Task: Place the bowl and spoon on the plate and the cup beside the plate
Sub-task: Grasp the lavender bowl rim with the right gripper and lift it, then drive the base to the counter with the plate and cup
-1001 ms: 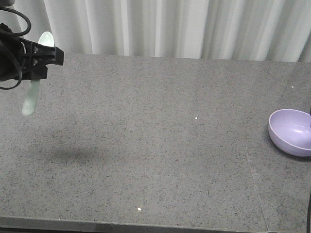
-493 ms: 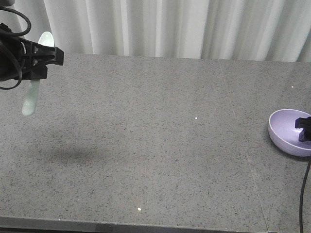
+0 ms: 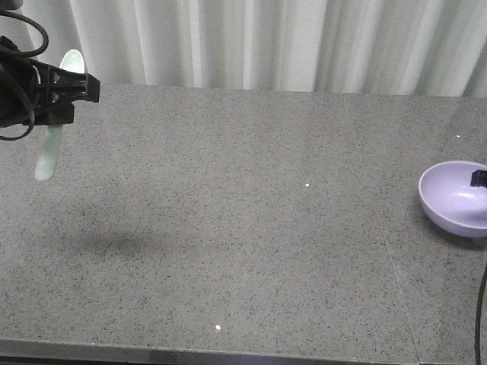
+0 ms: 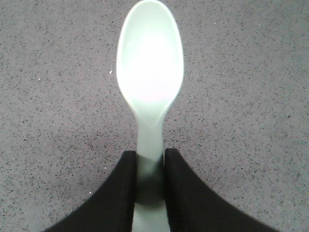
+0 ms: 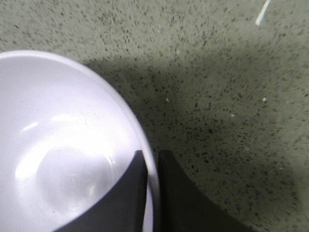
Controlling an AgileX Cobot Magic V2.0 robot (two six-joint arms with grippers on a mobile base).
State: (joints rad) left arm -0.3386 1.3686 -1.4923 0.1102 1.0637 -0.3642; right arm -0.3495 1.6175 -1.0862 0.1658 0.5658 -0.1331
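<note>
Bowl (image 3: 455, 199) at the frame's right edge was noted shifted slightly up since half a second earlier, its rim pinched by the right gripper (image 5: 152, 159), while the spoon (image 3: 52, 148) was kept clamped by the left gripper (image 4: 150, 162) at upper left; carrying was judged begun.

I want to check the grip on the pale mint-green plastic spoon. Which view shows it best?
Left wrist view: the mint-green spoon fills the frame, handle pinched by the left gripper. Front view: small, partly hidden. Right wrist: absent.
</note>
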